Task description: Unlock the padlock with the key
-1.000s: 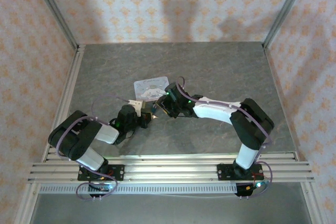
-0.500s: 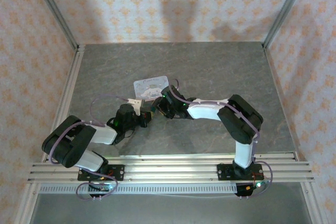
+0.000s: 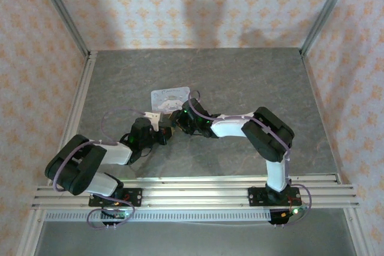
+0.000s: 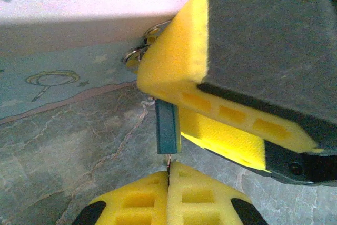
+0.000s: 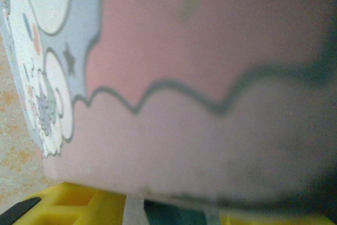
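Observation:
The small blue padlock (image 4: 168,127) hangs upright just in front of the tin's side, and my right gripper (image 3: 177,119) is part open around it, its yellow fingers (image 4: 221,135) reaching to the lock from the right. In the right wrist view the padlock (image 5: 176,215) sits low between the fingers with a metal shackle leg beside it. My left gripper (image 4: 169,175) is shut on the thin key (image 4: 169,160). Only the key's tip pokes out, touching the padlock's underside. Seen from above, the left gripper (image 3: 164,132) meets the right one nose to nose.
The pastel blue-and-pink cartoon tin (image 3: 170,98) lies on the grey table right behind both grippers, its side wall (image 4: 63,51) close to the fingers. Metal loops (image 4: 141,52) stick out of the tin's side above the padlock. Aluminium rails run along the table's left and near edges.
The right gripper has edged left, toward the left one. The right arm's elbow has folded in, and the tin has shifted slightly back and left.

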{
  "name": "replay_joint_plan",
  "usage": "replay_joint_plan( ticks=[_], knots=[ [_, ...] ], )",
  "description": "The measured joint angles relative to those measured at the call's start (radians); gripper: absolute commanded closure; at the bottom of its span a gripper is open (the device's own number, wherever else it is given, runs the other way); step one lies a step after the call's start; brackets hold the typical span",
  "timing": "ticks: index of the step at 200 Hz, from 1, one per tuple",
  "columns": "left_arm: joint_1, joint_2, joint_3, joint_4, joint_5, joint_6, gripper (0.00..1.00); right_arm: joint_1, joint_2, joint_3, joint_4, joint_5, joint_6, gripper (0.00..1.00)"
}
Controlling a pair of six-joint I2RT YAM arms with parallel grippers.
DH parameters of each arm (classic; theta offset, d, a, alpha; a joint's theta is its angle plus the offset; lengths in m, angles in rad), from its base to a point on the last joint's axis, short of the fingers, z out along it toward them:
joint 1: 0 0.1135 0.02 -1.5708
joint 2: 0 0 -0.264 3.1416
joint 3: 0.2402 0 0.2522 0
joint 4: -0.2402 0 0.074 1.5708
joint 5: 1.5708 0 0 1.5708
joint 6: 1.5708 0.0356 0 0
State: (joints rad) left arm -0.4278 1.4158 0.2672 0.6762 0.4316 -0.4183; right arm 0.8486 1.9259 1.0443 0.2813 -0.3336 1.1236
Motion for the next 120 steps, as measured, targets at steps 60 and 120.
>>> replay_joint_plan(
  ticks=[60,120],
  knots=[
    [0.029,-0.061,0.006,-0.078,0.018,0.009,1.00,0.006,0.003,-0.005,0.018,0.001,-0.025,0.62],
    [0.032,-0.071,0.007,-0.103,0.032,0.026,1.00,0.015,0.004,-0.005,0.042,-0.005,-0.023,0.79]
  ],
)
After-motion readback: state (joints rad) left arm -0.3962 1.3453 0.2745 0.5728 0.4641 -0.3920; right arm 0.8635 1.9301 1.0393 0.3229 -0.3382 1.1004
